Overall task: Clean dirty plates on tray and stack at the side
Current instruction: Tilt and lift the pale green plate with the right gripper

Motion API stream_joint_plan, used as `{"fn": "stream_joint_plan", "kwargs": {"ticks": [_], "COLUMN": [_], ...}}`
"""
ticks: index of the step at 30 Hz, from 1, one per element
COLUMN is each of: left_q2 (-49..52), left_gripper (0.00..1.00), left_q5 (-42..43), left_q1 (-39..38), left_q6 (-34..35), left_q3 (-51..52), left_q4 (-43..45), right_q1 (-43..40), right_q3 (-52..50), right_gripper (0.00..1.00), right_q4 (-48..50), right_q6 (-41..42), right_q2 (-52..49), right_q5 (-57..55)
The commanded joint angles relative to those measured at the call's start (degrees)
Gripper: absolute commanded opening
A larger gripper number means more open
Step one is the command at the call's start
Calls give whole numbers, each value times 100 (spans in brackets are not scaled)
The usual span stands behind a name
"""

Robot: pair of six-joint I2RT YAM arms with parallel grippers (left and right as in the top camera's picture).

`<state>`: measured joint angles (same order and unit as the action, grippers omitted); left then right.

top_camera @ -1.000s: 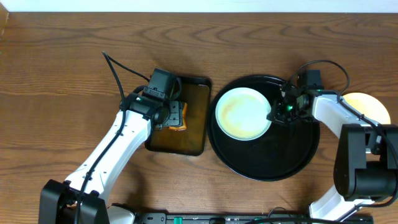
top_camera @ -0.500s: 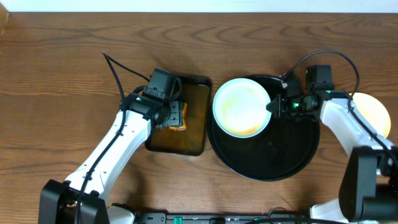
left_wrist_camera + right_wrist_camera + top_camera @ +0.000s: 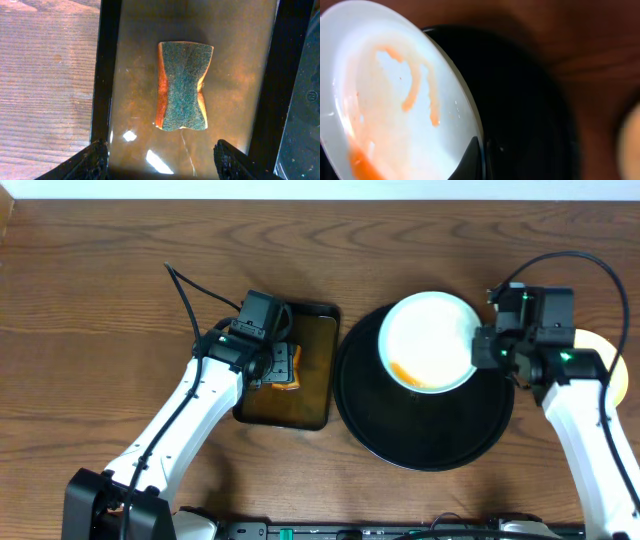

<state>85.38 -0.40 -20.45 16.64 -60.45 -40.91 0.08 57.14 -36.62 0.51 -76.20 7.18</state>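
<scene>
My right gripper (image 3: 484, 348) is shut on the right rim of a pale mint-white plate (image 3: 428, 340) smeared with orange-red sauce, holding it tilted above the large round black tray (image 3: 430, 430). In the right wrist view the plate (image 3: 390, 100) fills the left, and one finger (image 3: 472, 160) lies over its rim. A pale yellow plate (image 3: 603, 355) lies on the table at the right, partly hidden by my right arm. My left gripper (image 3: 160, 162) is open above a green and orange sponge (image 3: 182, 86). A third plate is not in view.
The sponge (image 3: 283, 366) lies in a small dark rectangular tray (image 3: 310, 380) left of the round tray. A black cable (image 3: 190, 295) loops over my left arm.
My right gripper has lifted the mint-white plate off the tray and carried it right and back, tilting it. The left arm has not moved.
</scene>
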Motion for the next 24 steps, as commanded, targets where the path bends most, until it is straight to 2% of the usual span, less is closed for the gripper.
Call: {"fn": "stream_joint_plan", "kwargs": {"ticks": [1, 17, 24], "left_q2": [-42, -42, -42], "left_gripper": [69, 69, 69], "left_q5": [-70, -70, -70], "left_q1": [13, 13, 13], "left_q6": [-9, -11, -9], "left_q3": [22, 22, 22], "left_q4": [-17, 2, 2], "right_q1": [-42, 170, 798], "right_q3": [-15, -15, -15], "right_gripper": [1, 1, 1], "right_q4": [-149, -326, -153], "right_q6": [-81, -155, -1207], "right_q2": [310, 433, 431], "right_q5": [-1172, -3915, -5335]}}
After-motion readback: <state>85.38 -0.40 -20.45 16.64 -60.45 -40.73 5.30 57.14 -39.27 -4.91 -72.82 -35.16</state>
